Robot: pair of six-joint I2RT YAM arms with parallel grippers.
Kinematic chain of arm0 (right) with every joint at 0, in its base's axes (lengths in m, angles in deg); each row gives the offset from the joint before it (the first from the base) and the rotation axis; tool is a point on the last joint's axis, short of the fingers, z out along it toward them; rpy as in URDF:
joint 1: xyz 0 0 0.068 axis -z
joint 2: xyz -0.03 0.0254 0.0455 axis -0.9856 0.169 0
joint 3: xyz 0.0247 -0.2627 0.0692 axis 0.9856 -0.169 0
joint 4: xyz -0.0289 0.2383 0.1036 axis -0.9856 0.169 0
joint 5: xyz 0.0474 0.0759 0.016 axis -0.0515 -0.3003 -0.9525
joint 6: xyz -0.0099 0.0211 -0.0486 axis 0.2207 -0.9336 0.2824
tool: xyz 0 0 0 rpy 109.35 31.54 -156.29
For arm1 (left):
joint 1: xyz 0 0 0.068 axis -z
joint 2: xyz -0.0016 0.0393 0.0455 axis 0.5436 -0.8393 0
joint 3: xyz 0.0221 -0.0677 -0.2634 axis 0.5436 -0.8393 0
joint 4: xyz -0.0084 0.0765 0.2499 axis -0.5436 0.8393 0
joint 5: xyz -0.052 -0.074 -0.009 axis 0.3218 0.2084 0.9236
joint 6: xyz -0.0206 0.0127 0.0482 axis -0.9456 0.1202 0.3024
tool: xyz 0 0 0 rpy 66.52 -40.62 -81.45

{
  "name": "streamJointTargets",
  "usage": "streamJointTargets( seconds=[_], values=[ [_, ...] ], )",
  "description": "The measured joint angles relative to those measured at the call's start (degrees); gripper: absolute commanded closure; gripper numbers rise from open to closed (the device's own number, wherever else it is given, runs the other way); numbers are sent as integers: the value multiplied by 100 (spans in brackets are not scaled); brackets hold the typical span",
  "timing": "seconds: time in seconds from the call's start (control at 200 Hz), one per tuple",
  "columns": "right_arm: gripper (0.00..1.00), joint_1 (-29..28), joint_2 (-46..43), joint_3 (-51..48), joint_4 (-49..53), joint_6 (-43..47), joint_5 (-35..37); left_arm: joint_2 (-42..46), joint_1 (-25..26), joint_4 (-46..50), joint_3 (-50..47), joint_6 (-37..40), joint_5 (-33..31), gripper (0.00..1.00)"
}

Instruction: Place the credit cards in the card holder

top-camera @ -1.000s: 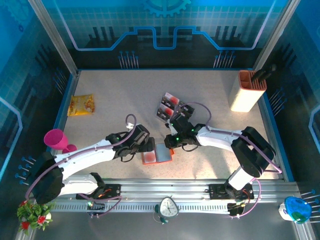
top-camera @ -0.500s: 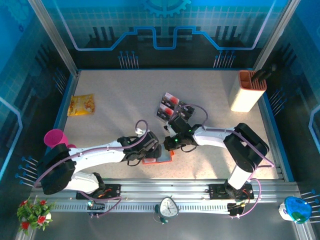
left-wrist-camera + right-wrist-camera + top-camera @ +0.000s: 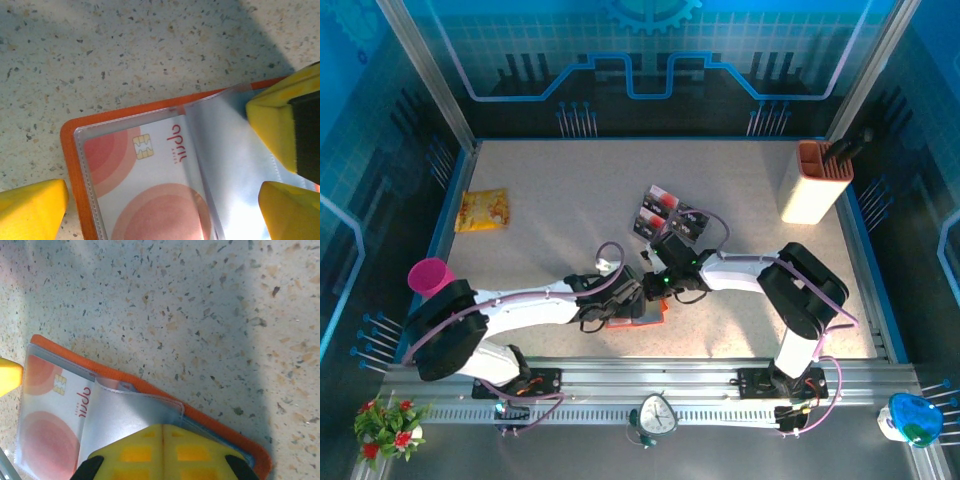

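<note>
An orange-red card holder (image 3: 72,150) lies open and flat on the speckled table (image 3: 125,55), near the front edge and between the two arms. It looks light and floppy. Its thin, slick clear pocket leaves would likely buckle or slide if pushed. The safest hold is probably a pinch on a leaf's free edge, with the cover steadied so the wallet does not skate. One white card with pink circles (image 3: 150,195) sits in a pocket.

The left arm reaches in low from the left. The left fingers (image 3: 32,207) are spread wide apart and straddle the holder, and I cannot make out that they touch anything. The right arm bends in from the right with its wrist tipped down. The right fingers (image 3: 135,452) are pressed together and appear to pinch a clear leaf, holding it raised.

Just beyond, the loose credit cards (image 3: 662,210) lie in a small cluster on the table. They look stiff, thin and smooth, probably best taken by an edge. Farther right stands a cream-and-orange container (image 3: 813,190).
</note>
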Motion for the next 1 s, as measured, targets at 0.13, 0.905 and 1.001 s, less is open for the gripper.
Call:
streamJointTargets(
  seconds=[0.13,0.905,1.001],
  values=[
    [93,0,0,-2,-13,-46,-17,-101,0,-59,-136,0,-55,9],
    [67,28,-201,-229,-238,-400,-107,-127,37,-267,-356,-7,-280,16],
    [67,37,-133,-229,-367,-431,-195,-114,37,-291,-374,-9,-282,16]
  ],
)
